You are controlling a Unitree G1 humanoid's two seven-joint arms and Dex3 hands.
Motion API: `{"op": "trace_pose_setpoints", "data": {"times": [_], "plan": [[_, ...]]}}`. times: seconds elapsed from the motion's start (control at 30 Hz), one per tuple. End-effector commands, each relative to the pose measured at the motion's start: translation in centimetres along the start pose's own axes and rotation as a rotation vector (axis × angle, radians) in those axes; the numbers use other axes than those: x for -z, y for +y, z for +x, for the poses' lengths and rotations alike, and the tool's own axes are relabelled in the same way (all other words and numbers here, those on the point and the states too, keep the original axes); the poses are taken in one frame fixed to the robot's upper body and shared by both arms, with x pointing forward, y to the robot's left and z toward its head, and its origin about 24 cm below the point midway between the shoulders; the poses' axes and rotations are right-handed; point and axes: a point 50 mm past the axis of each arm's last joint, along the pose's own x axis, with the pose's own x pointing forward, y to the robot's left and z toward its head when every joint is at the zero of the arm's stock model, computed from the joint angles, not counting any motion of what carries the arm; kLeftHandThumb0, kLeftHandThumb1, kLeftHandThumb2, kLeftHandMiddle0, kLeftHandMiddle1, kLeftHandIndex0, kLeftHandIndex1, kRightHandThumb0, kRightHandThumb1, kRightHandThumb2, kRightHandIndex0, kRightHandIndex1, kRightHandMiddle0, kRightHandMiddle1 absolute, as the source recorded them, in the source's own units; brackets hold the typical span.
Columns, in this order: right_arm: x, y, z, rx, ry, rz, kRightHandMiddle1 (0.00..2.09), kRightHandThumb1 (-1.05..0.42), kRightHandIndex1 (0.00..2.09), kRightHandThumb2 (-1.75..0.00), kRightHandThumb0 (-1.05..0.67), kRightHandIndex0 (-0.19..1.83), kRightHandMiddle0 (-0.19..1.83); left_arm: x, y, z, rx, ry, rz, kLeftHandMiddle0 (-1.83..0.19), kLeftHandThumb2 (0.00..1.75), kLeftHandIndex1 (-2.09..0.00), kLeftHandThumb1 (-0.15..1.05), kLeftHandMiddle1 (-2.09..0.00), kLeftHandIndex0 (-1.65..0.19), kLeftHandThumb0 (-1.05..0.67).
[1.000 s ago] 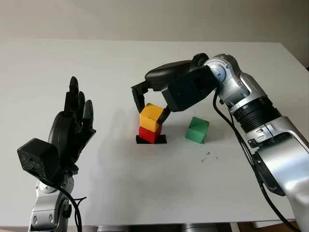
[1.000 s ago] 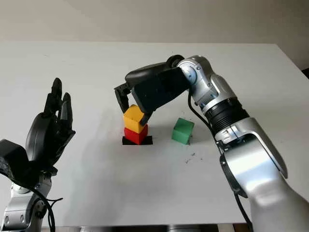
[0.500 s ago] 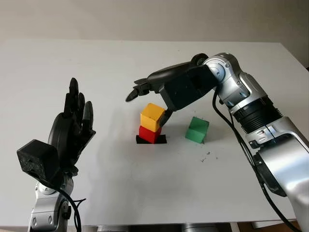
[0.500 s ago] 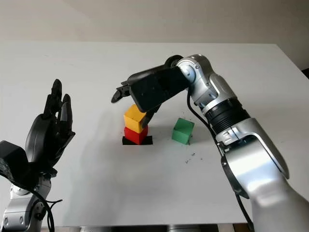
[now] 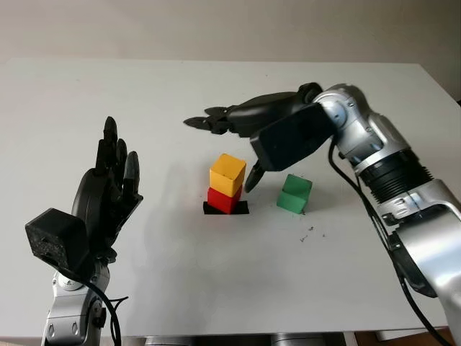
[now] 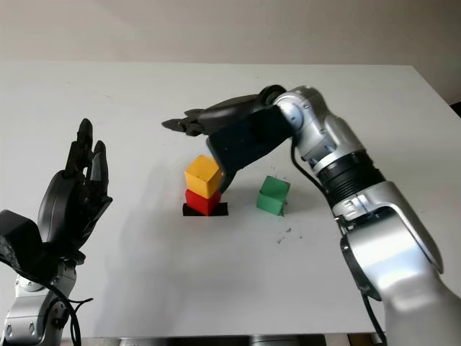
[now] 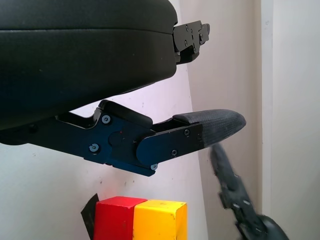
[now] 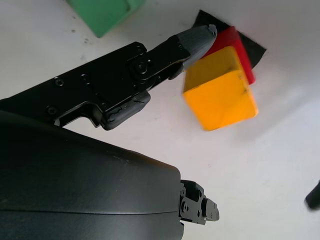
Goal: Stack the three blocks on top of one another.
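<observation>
- yellow block [image 5: 227, 174] is sat on the red block [image 5: 224, 200], which is parked on a small black patch [image 5: 225, 209] mid-surface [image 5: 216, 281], so two of three look done
- green block [image 5: 294, 194] is left loose on the surface, just beside the stack on the right arm's side, a bit tilted, touching nothing
- right robot hand [image 5: 238, 144] is hung over the stack with fingers apart and nothing held; one fingertip [image 8: 200, 36] is seen very close to the yellow block's upper edge
- green block lies just below and to the outer side of that hand, so probably only a short shift sideways and down is needed, and the right hand is way nearer
- left robot hand [image 5: 108, 191] is held up open, well apart
- lots of bare surface is left around green; the stack is the only thing to be dodged
</observation>
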Motion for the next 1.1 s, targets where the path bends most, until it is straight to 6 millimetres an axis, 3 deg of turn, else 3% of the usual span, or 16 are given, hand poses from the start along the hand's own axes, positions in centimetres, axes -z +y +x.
{"op": "trace_pose_setpoints", "data": {"times": [0.0, 0.23, 0.47, 0.67, 0.87, 1.07], "plan": [[0.8, -1.4, -2.3, 0.056, 0.02, 0.009, 0.03, -0.84, 0.0, -0.05, -0.73, -0.19, -0.16, -0.3, -0.2, -0.1, 0.001, -0.008, 0.006, 0.19, 0.64, -0.02, 1.05, -0.05, 0.19, -0.68], [2.9, -1.7, -7.0, 0.11, 0.1, 0.018, 0.08, -0.86, 0.0, -0.06, -0.74, -0.19, -0.05, -0.2, 0.0, 0.1, -0.01, -0.004, -0.006, 0.18, 0.64, -0.02, 1.05, -0.04, 0.19, -0.68], [4.3, 0.2, -10.3, 0.111, 0.149, 0.015, 0.11, -0.86, 0.0, -0.06, -0.69, -0.19, 0.05, -0.2, -0.1, 0.5, 0.014, -0.018, -0.014, 0.18, 0.65, -0.02, 1.05, -0.05, 0.19, -0.66], [4.3, 1.6, -11.0, 0.058, 0.2, -0.067, 0.15, -0.85, 0.02, -0.05, -0.65, -0.17, 0.16, -0.3, 0.0, 0.6, 0.029, -0.019, -0.003, 0.19, 0.68, 0.0, 1.05, -0.05, 0.19, -0.64], [3.2, 3.5, -10.3, -0.031, 0.171, -0.287, 0.17, -0.85, 0.07, -0.05, -0.52, -0.08, 0.31, -0.4, 0.0, 0.6, 0.031, -0.014, 0.004, 0.19, 0.67, -0.02, 1.05, -0.05, 0.19, -0.65], [3.5, 5.0, -9.3, -0.02, 0.093, -0.369, 0.15, -0.84, 0.06, -0.05, -0.54, -0.07, 0.34, -0.4, 0.2, 0.6, 0.033, -0.015, 0.008, 0.19, 0.68, -0.01, 1.05, -0.05, 0.19, -0.63]]}}
